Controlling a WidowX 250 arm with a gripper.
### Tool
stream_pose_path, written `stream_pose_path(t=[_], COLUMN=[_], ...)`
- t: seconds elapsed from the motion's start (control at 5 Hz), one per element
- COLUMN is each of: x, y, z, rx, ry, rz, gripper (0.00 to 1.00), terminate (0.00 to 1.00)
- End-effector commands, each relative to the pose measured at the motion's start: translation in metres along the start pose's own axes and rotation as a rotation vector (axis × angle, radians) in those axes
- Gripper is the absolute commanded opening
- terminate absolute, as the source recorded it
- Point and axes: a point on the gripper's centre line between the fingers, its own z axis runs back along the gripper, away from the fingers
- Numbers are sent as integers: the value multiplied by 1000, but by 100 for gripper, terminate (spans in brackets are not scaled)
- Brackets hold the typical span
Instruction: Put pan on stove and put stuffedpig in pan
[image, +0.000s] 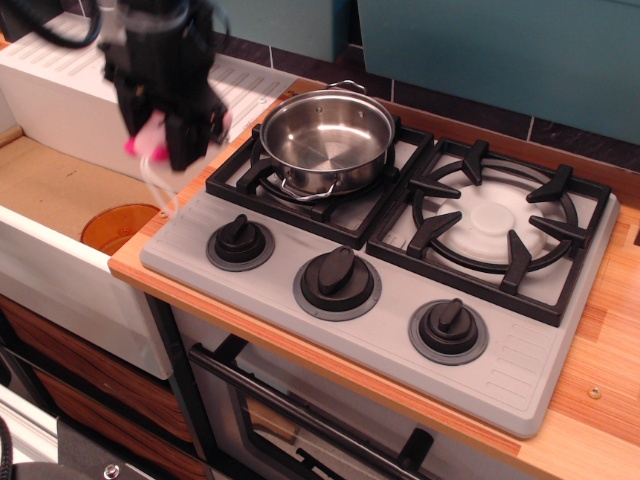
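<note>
The shiny steel pan (328, 138) stands upright and empty on the left burner grate of the grey stove (260, 275). My gripper (180, 135) hangs in the air left of the pan, above the stove's left edge. It is shut on the pink stuffedpig (150, 136), which shows between the black fingers with pink at both sides. The pig's white string loop (157, 185) dangles below it. The image is motion-blurred around the gripper.
The right burner grate (495, 225) has nothing on it. Three black knobs (338, 280) line the stove's front. A white sink basin with an orange disc (118, 225) lies to the left, a white drainboard (235, 85) behind it, and a wooden counter (600, 380) at right.
</note>
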Motion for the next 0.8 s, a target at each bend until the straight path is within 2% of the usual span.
stream_pose_path(t=[0.0,0.4,0.6], x=[41,58,63], y=[-4,-26,-39], z=[45,54,50], rx=[28,29,25], ry=[-47,-50,-67], rz=[-15,-18,-18], gripper=[0,0,0], terminate=[0,0,0])
